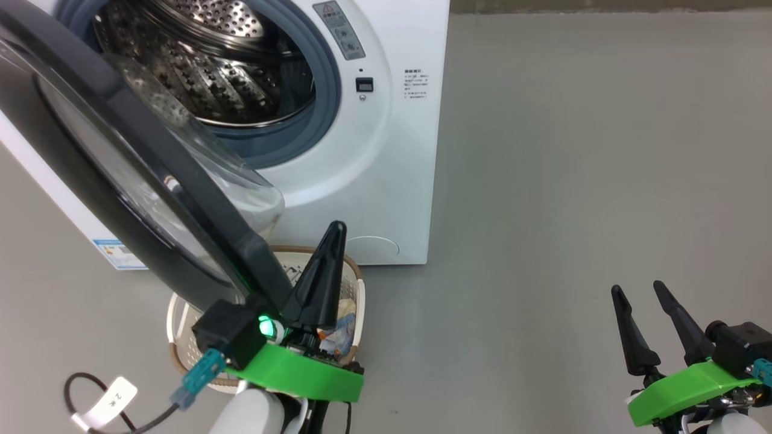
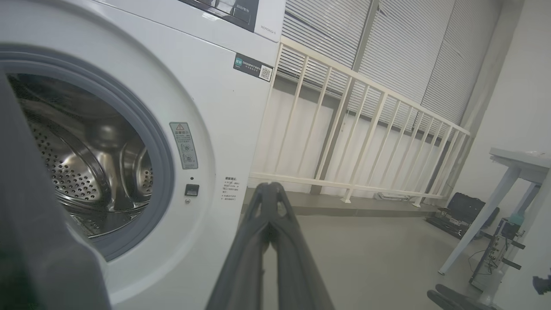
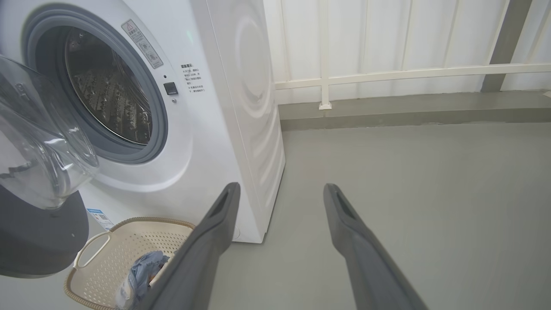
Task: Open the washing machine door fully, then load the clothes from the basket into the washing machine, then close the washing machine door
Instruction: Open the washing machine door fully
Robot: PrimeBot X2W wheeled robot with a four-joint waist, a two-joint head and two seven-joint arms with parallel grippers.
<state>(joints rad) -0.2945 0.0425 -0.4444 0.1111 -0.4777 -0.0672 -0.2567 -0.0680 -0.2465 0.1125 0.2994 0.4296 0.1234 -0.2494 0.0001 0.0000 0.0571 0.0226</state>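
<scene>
Left gripper has its two dark fingers pressed tight together with nothing between them, and it sits at about 6 o'clock in the head view, right next to the low edge of the washing machine door. I cannot tell if it is touching the rim or just beside it. The right gripper waits at 4 o'clock with its fingers spread wide and nothing in them, well apart from everything. The biggest thing is the washing machine, a white box at 11 to 12 o'clock, with its shiny drum showing. Next is the door, big and round with a black rim and a bulging glass middle; it runs from 10 o'clock down to 7 o'clock and is swung out only part of the way. It hangs over the basket, which stands on the floor at 6 to 7 o'clock, just in front of the machine. Inside lie the clothes — a small blue bundle. I think the job right now is opening the door all the way. To do it well, the left gripper should push the rim with the side of its shut fingers, slow and steady toward 9 o'clock, in a curve like the door's own swing — and not bump the basket.
</scene>
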